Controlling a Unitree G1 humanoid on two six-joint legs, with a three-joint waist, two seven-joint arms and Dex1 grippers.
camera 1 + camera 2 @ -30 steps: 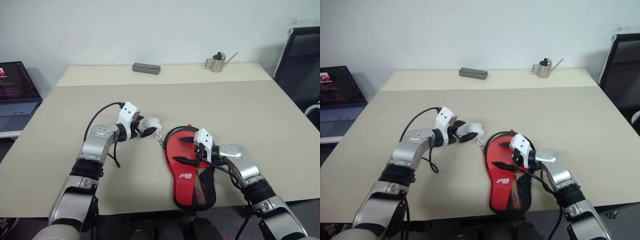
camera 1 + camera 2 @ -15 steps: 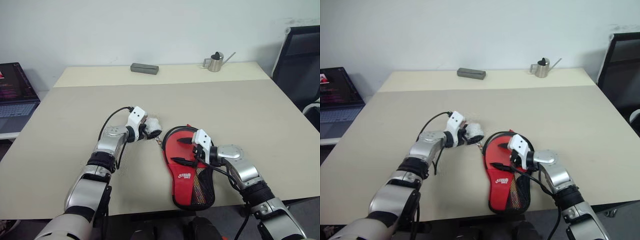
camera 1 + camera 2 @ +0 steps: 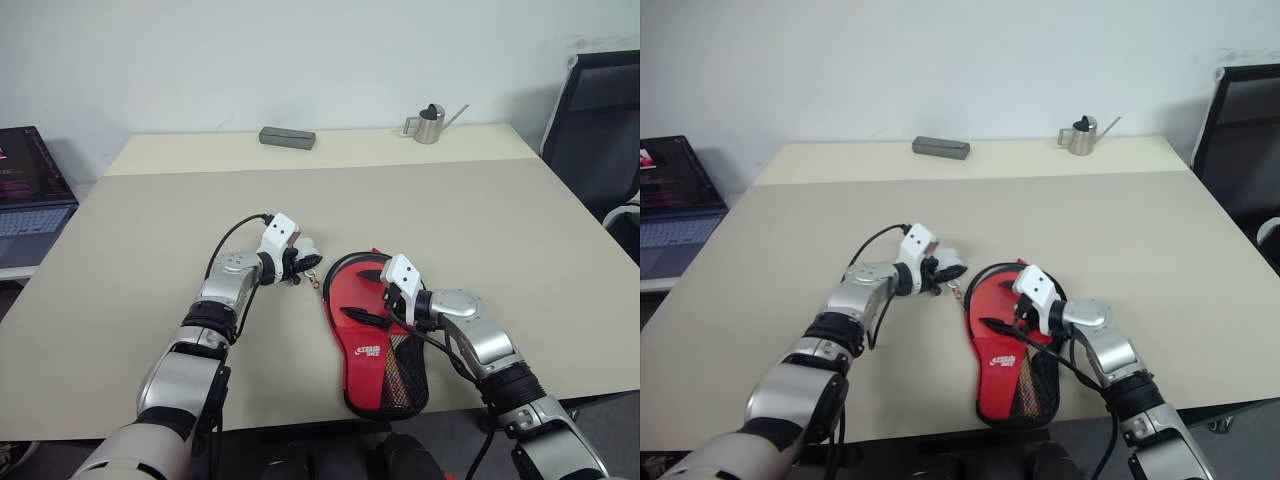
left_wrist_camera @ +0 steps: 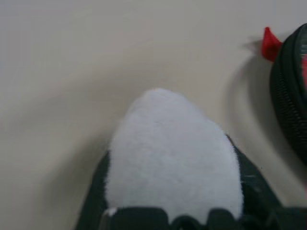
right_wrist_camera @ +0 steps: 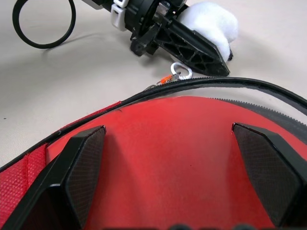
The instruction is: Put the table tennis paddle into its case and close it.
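Since a second ago my left gripper [image 3: 296, 268] is clamping the pompom [image 4: 170, 158], its jaws narrowed; case [image 3: 375, 335] is lying near the table's [image 3: 520, 230] front edge, long axis toward me, under my wide-open right gripper [image 5: 168, 165], zipper pull between them

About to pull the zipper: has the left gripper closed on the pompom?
Yes, the left gripper has its black fingers pinching the white pompom.
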